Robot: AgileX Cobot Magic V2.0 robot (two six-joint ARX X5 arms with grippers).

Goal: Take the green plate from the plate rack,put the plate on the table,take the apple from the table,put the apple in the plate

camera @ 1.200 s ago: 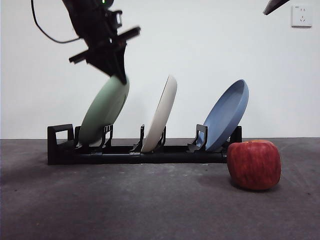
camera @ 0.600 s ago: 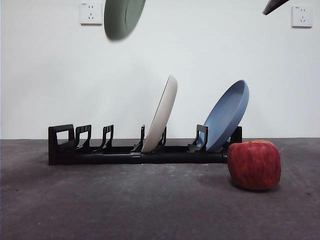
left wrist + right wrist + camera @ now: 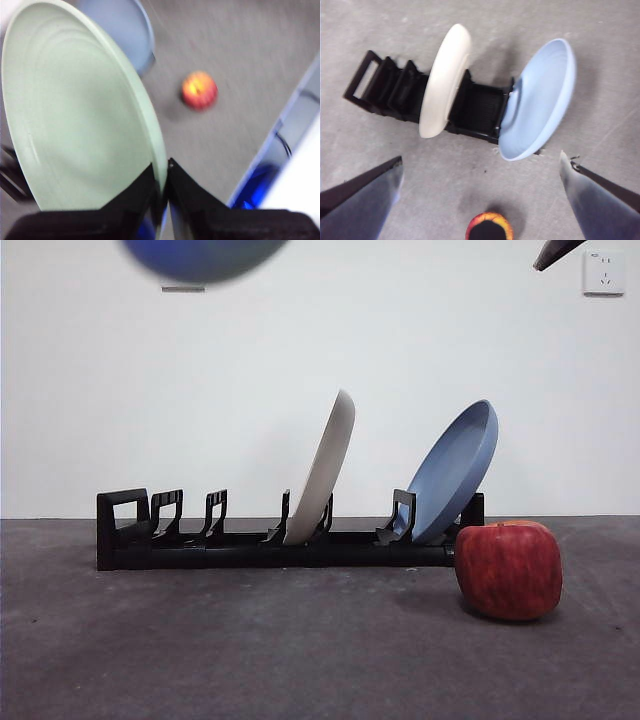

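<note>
Nearest, the red apple (image 3: 508, 569) sits on the dark grey table (image 3: 250, 650), just in front of the plate rack's (image 3: 270, 545) end by the blue plate (image 3: 455, 470). Behind, the rack also holds a cream-white plate (image 3: 325, 465). High above, the left gripper (image 3: 163, 192) is clamped on the green plate's (image 3: 75, 120) rim, clear of the rack. The right gripper (image 3: 480, 192) hangs over the rack, jaws wide apart.

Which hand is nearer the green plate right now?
Left. The left hand is clamped on the green plate's rim, high above the table; the right hand hangs open above the apple, holding nothing.
</note>
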